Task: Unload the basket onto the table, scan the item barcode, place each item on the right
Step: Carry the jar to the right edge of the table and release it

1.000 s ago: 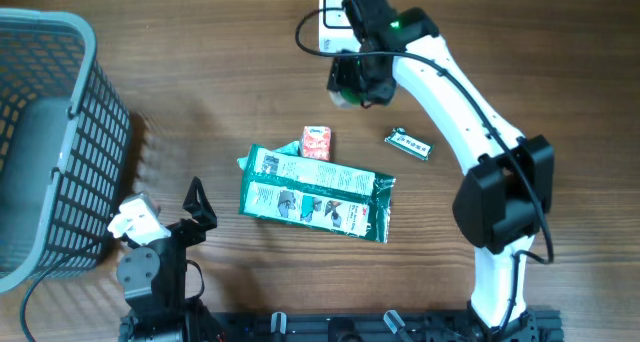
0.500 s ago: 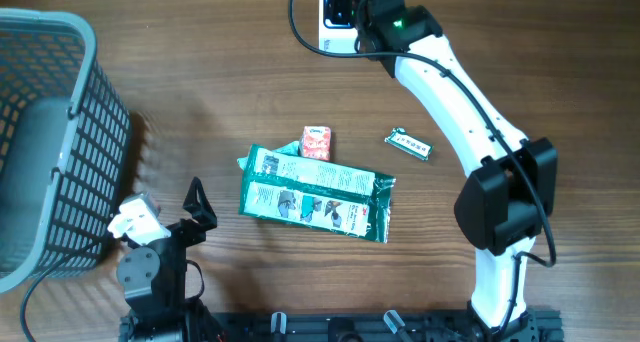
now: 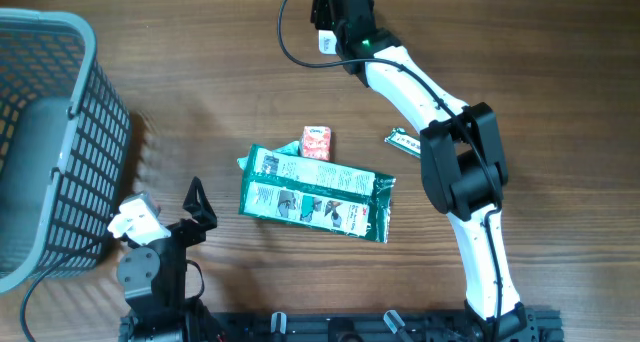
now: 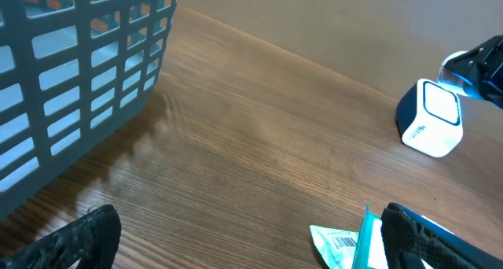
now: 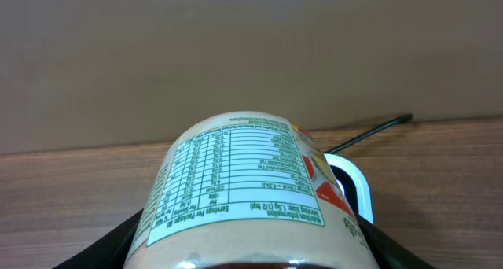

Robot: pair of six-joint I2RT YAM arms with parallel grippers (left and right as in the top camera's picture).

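Observation:
My right gripper (image 5: 251,257) is shut on a beige jar (image 5: 244,182), whose nutrition label faces the wrist camera. The white barcode scanner (image 5: 355,184) stands just behind the jar, on the table. From overhead the right gripper (image 3: 336,6) hangs at the far edge over the scanner (image 3: 326,43), of which only a white sliver shows; the jar is hidden under the wrist. The scanner (image 4: 431,118) shows whole in the left wrist view, its face lit. My left gripper (image 3: 197,206) rests open and empty at the near left, beside the basket.
A grey mesh basket (image 3: 50,132) fills the left side. Mid-table lie a long green packet (image 3: 315,194), a small red box (image 3: 317,142) and a small green bar (image 3: 407,142). The scanner's black cable (image 3: 287,27) loops at the far edge.
My right arm has carried the jar towards the far edge and now covers most of the scanner. The left arm has not moved.

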